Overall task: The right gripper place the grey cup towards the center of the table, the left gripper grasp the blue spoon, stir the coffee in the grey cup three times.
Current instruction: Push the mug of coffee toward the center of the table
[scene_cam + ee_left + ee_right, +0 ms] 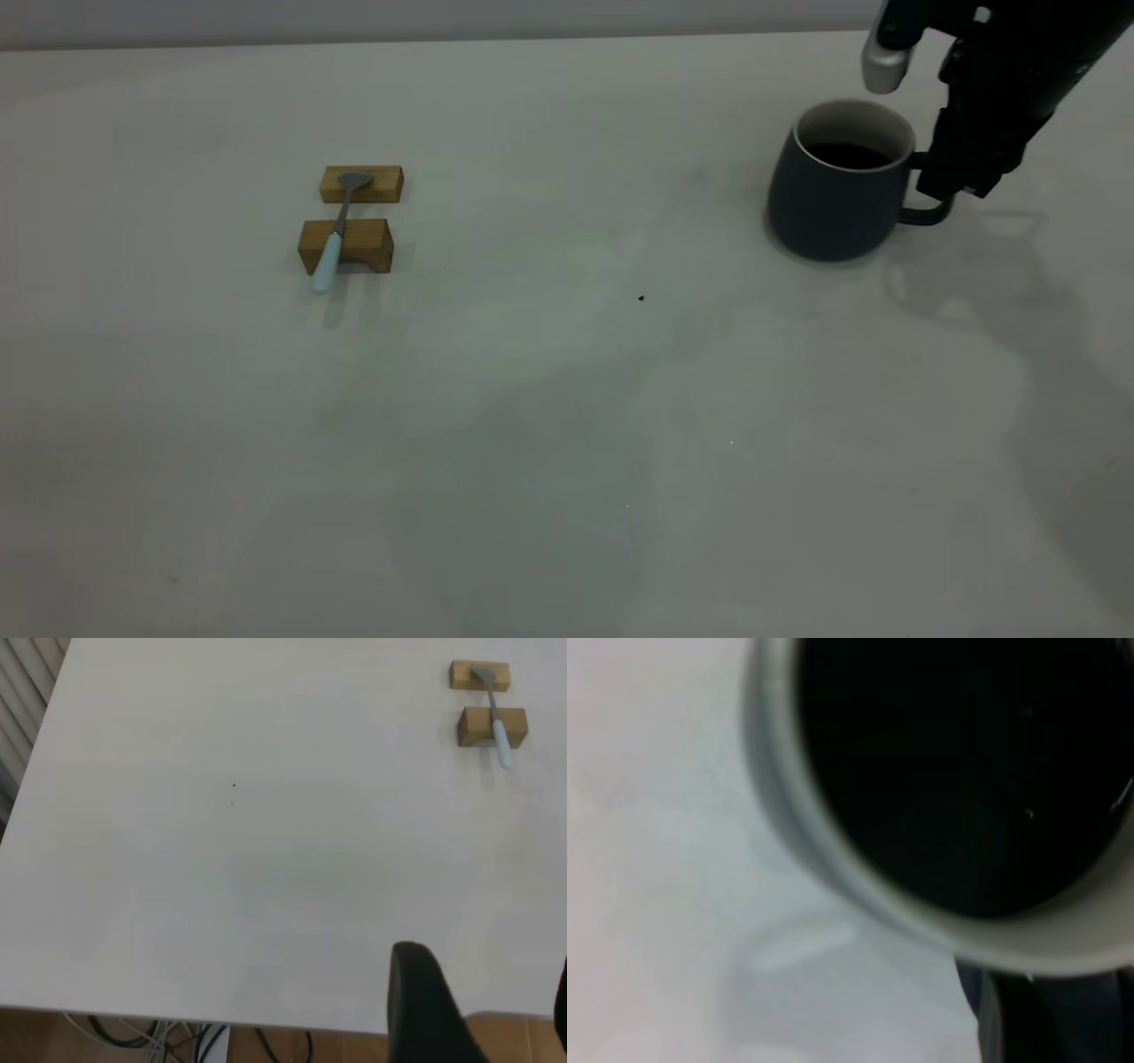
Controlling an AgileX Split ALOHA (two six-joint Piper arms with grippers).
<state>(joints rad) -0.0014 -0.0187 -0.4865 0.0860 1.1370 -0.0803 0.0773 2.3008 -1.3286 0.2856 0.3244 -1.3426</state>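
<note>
Currently right end effector (952, 182) is clenching the handle of the grey cup (837, 190), sitting far right on the counter (567, 425). Slide slowly centreward, keeping coffee (848, 156) level. Left end effector (478, 1010) is idling; grip state unclear.

Dim, even light covers the pale grey-white tabletop (532, 399) in the exterior view, where broad soft shadows spread at the right. The left wrist view is brighter and clear. The right wrist view is heavily blurred, its dark slate-grey cup (833, 877) out of focus.
</note>
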